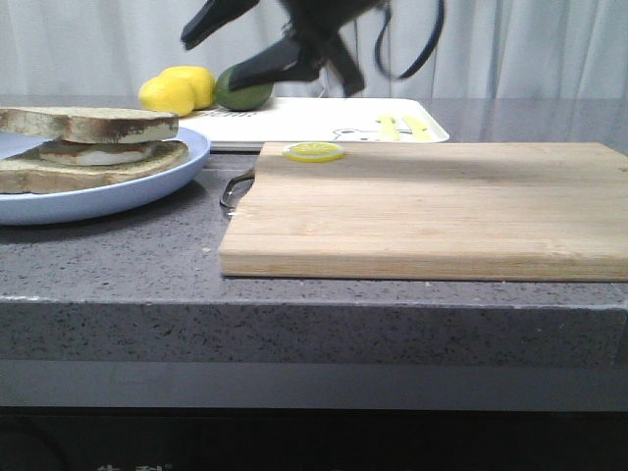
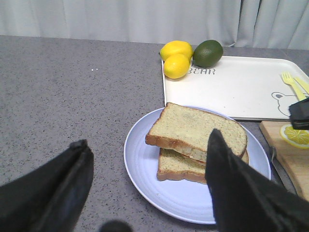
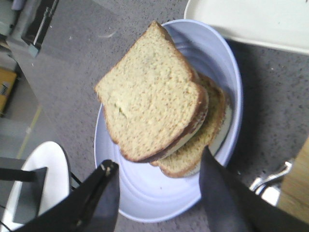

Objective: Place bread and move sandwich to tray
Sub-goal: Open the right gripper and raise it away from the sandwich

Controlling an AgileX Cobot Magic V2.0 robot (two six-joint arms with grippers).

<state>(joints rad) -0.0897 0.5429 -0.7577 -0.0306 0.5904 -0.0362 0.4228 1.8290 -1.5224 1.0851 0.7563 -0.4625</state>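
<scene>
The bread (image 1: pixel 88 125) lies skewed on top of the sandwich (image 1: pixel 98 157), whose white egg shows between the slices, on the pale blue plate (image 1: pixel 128 191) at the left. The white tray (image 1: pixel 294 123) with yellow cutlery (image 1: pixel 402 125) lies behind. My right gripper (image 1: pixel 203 62) hangs open above the tray's near left part, pointing toward the plate. In its wrist view it (image 3: pixel 157 159) is open over the plate (image 3: pixel 159 198), with the bread (image 3: pixel 149 92) beyond its tips. My left gripper (image 2: pixel 146 137) is open and empty, short of the plate (image 2: pixel 159 188) and bread (image 2: pixel 193 128).
A wooden cutting board (image 1: pixel 422 206) with a lemon slice (image 1: pixel 314 151) fills the right. Two lemons (image 1: pixel 177 90) and an avocado (image 1: pixel 240 90) sit at the tray's far left corner. A metal handle (image 1: pixel 234 186) lies between plate and board.
</scene>
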